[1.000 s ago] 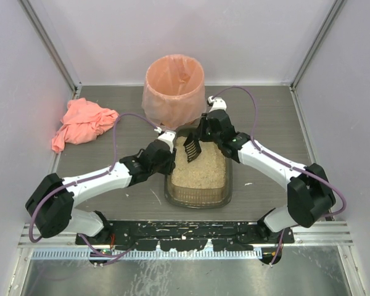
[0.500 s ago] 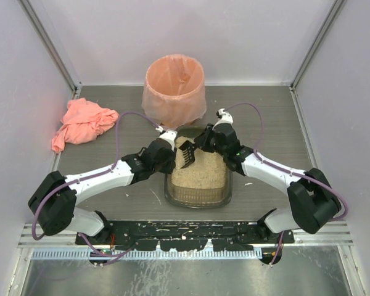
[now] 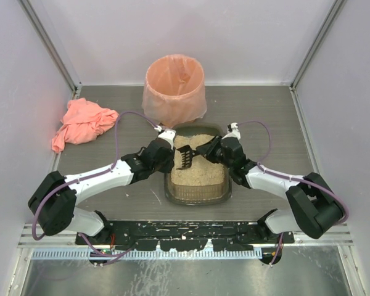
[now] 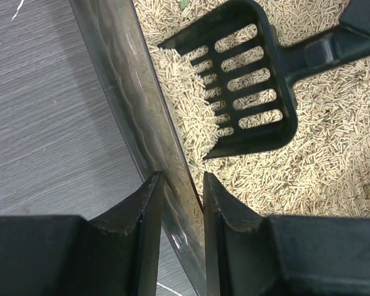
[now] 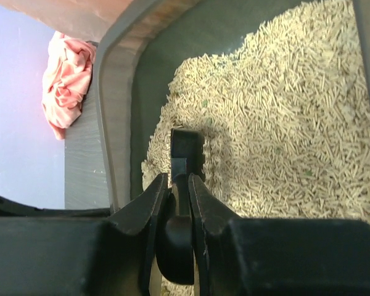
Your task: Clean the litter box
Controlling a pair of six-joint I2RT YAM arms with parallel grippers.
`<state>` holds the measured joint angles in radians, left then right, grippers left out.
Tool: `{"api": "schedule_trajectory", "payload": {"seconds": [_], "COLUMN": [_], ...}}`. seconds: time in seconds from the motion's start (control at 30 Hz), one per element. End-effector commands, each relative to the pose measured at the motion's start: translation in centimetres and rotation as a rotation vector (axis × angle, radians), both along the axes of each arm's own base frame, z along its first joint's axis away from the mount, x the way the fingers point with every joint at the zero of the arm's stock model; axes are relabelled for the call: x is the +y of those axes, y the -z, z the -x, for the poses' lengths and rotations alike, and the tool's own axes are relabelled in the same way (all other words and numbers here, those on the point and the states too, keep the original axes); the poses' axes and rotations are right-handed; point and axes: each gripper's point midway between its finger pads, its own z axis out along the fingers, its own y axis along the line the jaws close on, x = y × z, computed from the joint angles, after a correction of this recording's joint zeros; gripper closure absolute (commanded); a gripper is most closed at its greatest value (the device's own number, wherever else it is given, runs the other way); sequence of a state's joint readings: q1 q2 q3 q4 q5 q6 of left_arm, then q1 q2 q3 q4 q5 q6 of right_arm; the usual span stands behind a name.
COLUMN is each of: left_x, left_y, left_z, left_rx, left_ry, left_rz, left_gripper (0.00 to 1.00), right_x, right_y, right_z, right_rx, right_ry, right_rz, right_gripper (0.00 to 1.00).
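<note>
Fingers of our left gripper point(image 4: 180, 180) are pinching the litter box point(image 4: 131, 92) by its left wall; our right gripper point(image 5: 176, 180) is clamping the slotted scoop point(image 4: 250, 83) by its handle, down in the pellets point(image 5: 283, 123).

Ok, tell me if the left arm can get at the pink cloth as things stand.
Probably, but not freely: the left gripper is shut on the litter box wall. Nothing stands between it and the pink cloth, so letting go first should do.
</note>
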<state>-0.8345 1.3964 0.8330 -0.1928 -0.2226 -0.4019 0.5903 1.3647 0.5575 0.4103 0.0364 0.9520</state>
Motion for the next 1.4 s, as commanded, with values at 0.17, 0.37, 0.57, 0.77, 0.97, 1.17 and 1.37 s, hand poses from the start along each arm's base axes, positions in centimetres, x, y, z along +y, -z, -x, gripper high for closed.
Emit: {"api": "schedule_trajectory", "payload": {"seconds": [0.17,0.37,0.57,0.77,0.97,1.17,1.37], "left_x": [-1.9,-1.7,-1.6,-1.4,-1.2,-0.9,-0.9], "left_y": [-1.2,-1.7,-2.1,-2.2,-2.6,-2.8,-2.8], "left_z": [0.2,0.1,-0.1,-0.1,-0.1,-0.1,-0.2], "left_rx": [-0.028,-0.043,-0.051,-0.055,-0.059,-0.066,-0.067], "left_ry": [0.072,0.066,0.063,0.059,0.056,0.052,0.054], "left_rz": [0.064,0.064,0.062,0.063,0.066,0.063,0.061], "left_gripper": [0.73,0.72,0.72,0.71,0.71,0.70,0.70], "right_x": [1.9,1.7,0.3,-0.7,-1.9,-2.7,-2.9], "right_y": [-1.0,-0.6,-1.3,-0.9,-0.5,-0.8,-0.6], "right_z": [4.5,4.7,4.2,4.6,4.8,4.6,4.3], "right_rx": [0.056,0.051,0.017,0.024,0.031,0.019,0.022], "right_ry": [-0.103,-0.086,-0.029,0.007,0.057,0.089,0.091], "right_rz": [-0.209,-0.262,-0.232,-0.251,-0.296,-0.337,-0.335], "right_gripper": [0.99,0.99,0.99,0.99,0.99,0.99,1.00]}}
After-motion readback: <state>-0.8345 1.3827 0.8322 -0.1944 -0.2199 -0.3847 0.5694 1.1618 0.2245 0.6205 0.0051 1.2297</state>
